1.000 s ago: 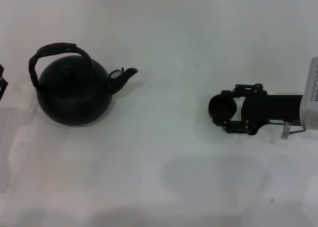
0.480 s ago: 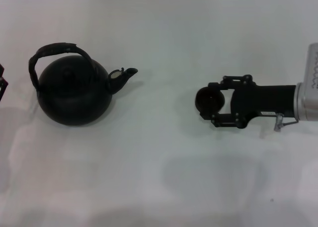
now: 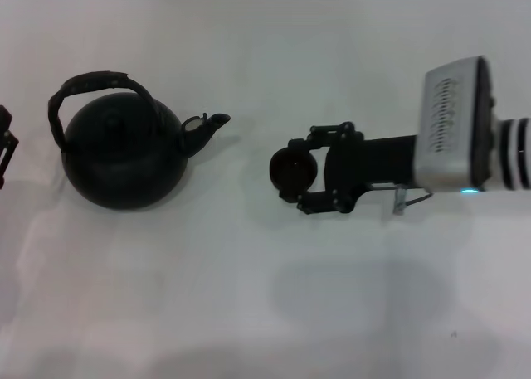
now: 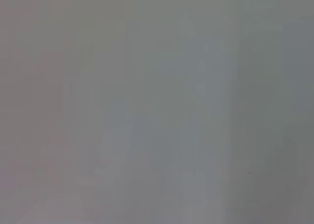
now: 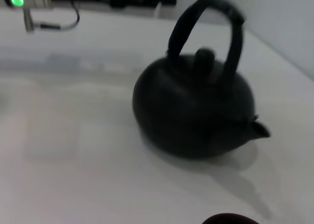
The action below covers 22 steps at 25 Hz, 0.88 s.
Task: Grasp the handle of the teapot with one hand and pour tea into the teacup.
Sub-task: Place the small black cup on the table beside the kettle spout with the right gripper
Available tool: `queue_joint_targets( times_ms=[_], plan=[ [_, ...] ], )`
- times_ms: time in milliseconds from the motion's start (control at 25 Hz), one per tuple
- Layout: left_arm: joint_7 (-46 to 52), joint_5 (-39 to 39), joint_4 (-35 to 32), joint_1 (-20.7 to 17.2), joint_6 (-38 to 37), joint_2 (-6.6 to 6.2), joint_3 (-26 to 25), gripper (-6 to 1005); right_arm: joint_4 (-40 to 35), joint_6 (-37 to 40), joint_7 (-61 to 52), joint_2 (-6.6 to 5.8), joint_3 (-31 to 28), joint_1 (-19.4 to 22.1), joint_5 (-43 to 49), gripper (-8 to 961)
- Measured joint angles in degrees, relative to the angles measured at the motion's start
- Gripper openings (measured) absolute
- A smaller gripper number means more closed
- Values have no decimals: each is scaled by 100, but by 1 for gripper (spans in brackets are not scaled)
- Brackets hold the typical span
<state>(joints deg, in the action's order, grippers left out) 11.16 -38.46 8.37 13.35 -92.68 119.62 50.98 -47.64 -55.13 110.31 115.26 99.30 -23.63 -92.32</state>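
- Step in hand, as judged: placing the teacup (image 3: 286, 167) for the pour; pouring itself not yet begun.
- Clamped sideways in the right gripper (image 3: 300, 177), fingers (image 3: 332, 133) closed around the cup from both sides, arm reaching in from the right edge of the table (image 3: 265, 313).
- Sits between gripper and teapot (image 3: 124, 155), near the spout (image 3: 209, 123) but apart from it, a strip of bare table between them.
- Resting on the table or held just above it: cannot tell.
- In the right wrist view, only a dark sliver of the cup's rim (image 5: 229, 218) at the picture's edge, with the teapot (image 5: 194, 111) ahead.
- Stands upright on the left side of the table, spout pointing towards the cup, lid knob (image 5: 203, 55) in place.
- Arches over the pot's top untouched: the handle (image 3: 91, 82), nothing gripping it, seen also from the right wrist (image 5: 208, 15).
- Barely in view at the left edge of the head picture, just beside the pot: the left gripper (image 3: 4, 143); open or closed, cannot tell.
- Nothing useful in the left wrist view, only plain grey.
- Next move, as judged: steady the cup close under the spout's reach, then bring the left gripper over the hoop and close on its top.
- Calls for a firm grasp before any tilt, since a big round pot hung from a hoop probably swings.
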Motion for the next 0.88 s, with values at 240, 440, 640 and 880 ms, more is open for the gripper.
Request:
queue_joint_targets(
  times_ms=[240,440,640,880],
  plan=[
    [0,-13,8,-29,-5,0,0,771,4,802,-36,14,742,-131,-269,767],
    [0,-65,7,-33,-10,0,0,771,13,1234,-37,14,1020,-145,-620,775],
    [0,-88,7,-34,-22,0,0,770,87,1502,-74,14,1246,-148,-816,784],
    [0,-88,7,-34,-30,-3,0,770,211,1531,-169,14,1327,-159,-836,794]
  ],
)
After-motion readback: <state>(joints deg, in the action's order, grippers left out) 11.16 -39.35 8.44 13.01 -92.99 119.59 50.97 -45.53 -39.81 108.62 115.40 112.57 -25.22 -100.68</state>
